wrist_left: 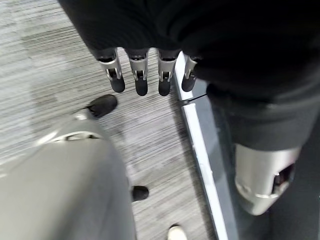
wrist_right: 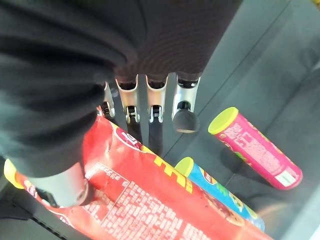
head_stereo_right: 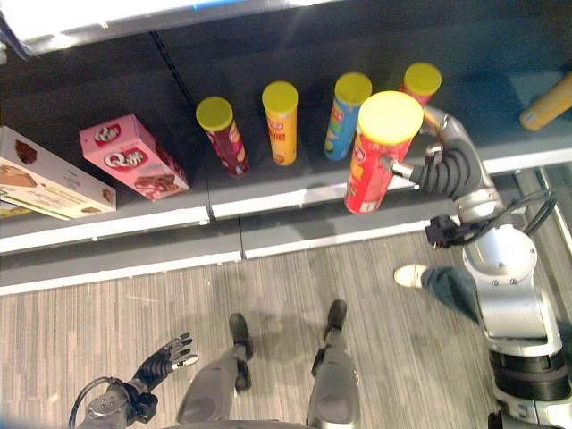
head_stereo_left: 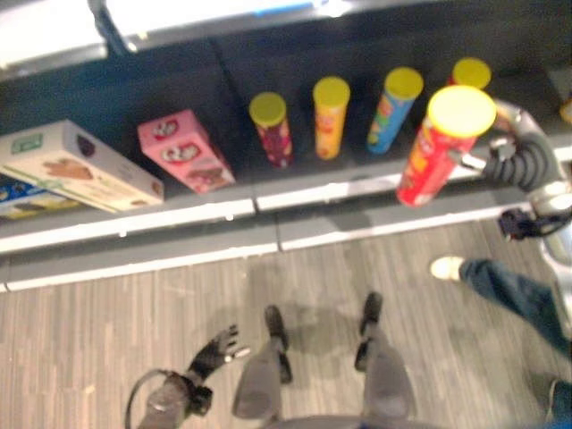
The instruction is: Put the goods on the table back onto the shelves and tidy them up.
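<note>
The right hand (head_stereo_right: 427, 165) wraps its fingers round a red can (head_stereo_right: 374, 165) with a yellow lid and holds it up over the front edge of the dark shelf (head_stereo_right: 295, 201). Behind it four more cans stand in a row: dark red (head_stereo_right: 223, 136), orange (head_stereo_right: 281, 121), blue (head_stereo_right: 345, 114), and one that looks pink (head_stereo_right: 418, 82), partly hidden. A pink box (head_stereo_right: 134, 156) and a white box (head_stereo_right: 54, 188) lie further left. The left hand (head_stereo_right: 165, 357) hangs low over the floor, fingers loose and empty. A person's shoe (head_stereo_right: 411, 274) stands nearby.
</note>
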Robot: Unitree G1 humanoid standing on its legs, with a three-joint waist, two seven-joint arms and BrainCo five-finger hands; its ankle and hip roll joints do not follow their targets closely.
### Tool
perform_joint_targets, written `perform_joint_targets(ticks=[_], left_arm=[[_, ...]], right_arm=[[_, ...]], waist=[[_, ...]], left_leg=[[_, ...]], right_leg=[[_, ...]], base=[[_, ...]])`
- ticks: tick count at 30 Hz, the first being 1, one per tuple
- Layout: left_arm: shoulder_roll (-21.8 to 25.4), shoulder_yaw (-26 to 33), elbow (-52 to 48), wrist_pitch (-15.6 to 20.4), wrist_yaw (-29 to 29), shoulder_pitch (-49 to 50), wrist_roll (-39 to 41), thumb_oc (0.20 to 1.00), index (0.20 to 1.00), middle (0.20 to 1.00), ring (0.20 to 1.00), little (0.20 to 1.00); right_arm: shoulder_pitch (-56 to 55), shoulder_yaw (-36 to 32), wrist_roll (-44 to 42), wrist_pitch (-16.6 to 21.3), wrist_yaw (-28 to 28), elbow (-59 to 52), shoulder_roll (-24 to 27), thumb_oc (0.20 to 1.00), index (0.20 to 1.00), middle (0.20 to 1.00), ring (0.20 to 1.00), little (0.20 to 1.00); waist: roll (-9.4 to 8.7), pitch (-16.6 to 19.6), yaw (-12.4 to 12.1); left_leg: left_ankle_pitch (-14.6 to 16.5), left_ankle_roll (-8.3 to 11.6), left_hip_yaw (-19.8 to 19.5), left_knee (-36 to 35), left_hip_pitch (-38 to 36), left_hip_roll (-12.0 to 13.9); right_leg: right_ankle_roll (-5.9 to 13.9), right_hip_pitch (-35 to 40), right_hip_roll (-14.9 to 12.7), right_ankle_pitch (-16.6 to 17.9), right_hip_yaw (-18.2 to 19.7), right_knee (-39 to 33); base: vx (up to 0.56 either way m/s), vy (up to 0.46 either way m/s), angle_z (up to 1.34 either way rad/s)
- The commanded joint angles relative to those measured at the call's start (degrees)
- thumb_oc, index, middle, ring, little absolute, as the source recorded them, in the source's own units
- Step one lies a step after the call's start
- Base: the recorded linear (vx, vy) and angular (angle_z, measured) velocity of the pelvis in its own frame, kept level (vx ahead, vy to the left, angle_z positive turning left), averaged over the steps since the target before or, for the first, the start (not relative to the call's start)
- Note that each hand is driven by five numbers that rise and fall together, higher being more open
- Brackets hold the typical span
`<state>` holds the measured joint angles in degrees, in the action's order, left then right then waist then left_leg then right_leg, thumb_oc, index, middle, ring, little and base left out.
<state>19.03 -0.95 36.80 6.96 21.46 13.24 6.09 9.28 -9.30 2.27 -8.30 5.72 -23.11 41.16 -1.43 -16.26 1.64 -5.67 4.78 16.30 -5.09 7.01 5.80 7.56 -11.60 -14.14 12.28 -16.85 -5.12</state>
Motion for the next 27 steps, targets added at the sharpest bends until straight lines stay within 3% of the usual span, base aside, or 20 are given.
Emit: perform_joint_targets(ticks=[1,3,9,17,20,22,25,27], left_arm=[[2.7,-0.7,2.0,2.5,0.9,1.0,-1.9,1.000,1.000,1.000,1.000,1.000],[2.5,-0.4,2.9,2.8,1.1,1.1,-2.1,1.000,1.000,1.000,1.000,1.000],[1.4,0.6,4.3,2.8,0.2,1.7,-3.4,1.000,1.000,1.000,1.000,1.000],[0.3,1.0,3.9,2.7,-0.2,2.7,-3.7,1.000,1.000,1.000,1.000,1.000],[0.2,2.4,3.5,2.8,-0.1,3.4,-3.4,1.000,1.000,1.000,1.000,1.000],[1.0,2.9,3.6,2.5,0.0,3.1,-3.5,1.000,1.000,1.000,1.000,1.000],[1.9,3.9,3.6,2.1,0.1,3.3,-3.4,1.000,1.000,1.000,1.000,1.000],[2.4,5.6,3.8,1.8,0.8,3.8,-2.8,1.000,1.000,1.000,1.000,1.000]], right_arm=[[0.5,-4.0,0.0,5.2,-2.4,-4.4,0.1,0.200,0.200,0.200,0.200,0.200],[-0.5,-3.9,-0.3,5.6,-2.4,-4.3,-0.2,0.200,0.200,0.200,0.200,0.200],[-2.1,-3.3,-0.9,6.4,-2.2,-3.3,-1.3,0.200,0.200,0.200,0.200,0.200],[-4.7,-3.6,-1.5,6.6,-1.9,-3.4,-3.4,0.200,0.200,0.200,0.200,0.200],[-3.9,-3.1,-1.3,6.7,-2.1,-3.0,-4.2,0.200,0.200,0.200,0.200,0.200],[-4.0,-3.2,-1.4,6.6,-2.0,-2.8,-5.0,0.200,0.200,0.200,0.200,0.200],[-3.8,-2.9,-2.0,6.3,-1.8,-2.5,-5.6,0.200,0.200,0.200,0.200,0.200],[-2.2,-3.0,-3.2,5.9,-1.7,-1.7,-5.9,0.200,0.200,0.200,0.200,0.200]], waist=[[-1.26,7.1,1.1],[-1.48,8.5,1.3],[-2.04,12.3,1.6],[-1.60,13.4,1.9],[-1.83,12.1,0.9],[-1.54,11.3,0.9],[-1.74,11.2,0.5],[-2.89,11.7,-0.9]], left_leg=[[2.9,4.43,2.8,0.1,-1.3,4.7],[3.4,4.64,3.6,0.1,-2.2,4.7],[4.7,3.21,4.4,0.1,-8.6,3.5],[6.9,0.32,3.3,0.1,-11.7,1.2],[8.3,-1.36,4.0,0.1,-13.6,-0.2],[8.1,-1.22,3.9,0.1,-13.6,1.0],[8.0,-0.23,4.1,0.1,-13.8,2.4],[7.6,2.07,4.4,0.1,-13.8,5.0]], right_leg=[[4.19,1.1,-1.8,0.2,-3.1,0.1],[4.24,1.6,-1.7,-0.1,-3.9,0.1],[3.95,7.3,-0.7,-0.8,-1.9,0.1],[4.24,8.0,-1.7,-2.8,0.5,4.5],[7.03,4.4,-4.6,-0.3,1.4,12.7],[7.44,2.1,-3.9,0.1,4.6,17.5],[7.44,2.9,-5.2,0.9,5.4,15.2],[7.44,6.0,-10.0,4.3,3.4,7.3]], base=[[0.07,-0.053,0.00],[0.06,-0.022,0.05],[0.12,0.017,-0.16],[0.06,0.057,-0.05],[0.01,0.068,-0.37],[-0.02,-0.047,-0.48],[0.08,-0.185,-0.11],[0.16,-0.397,-0.04]])
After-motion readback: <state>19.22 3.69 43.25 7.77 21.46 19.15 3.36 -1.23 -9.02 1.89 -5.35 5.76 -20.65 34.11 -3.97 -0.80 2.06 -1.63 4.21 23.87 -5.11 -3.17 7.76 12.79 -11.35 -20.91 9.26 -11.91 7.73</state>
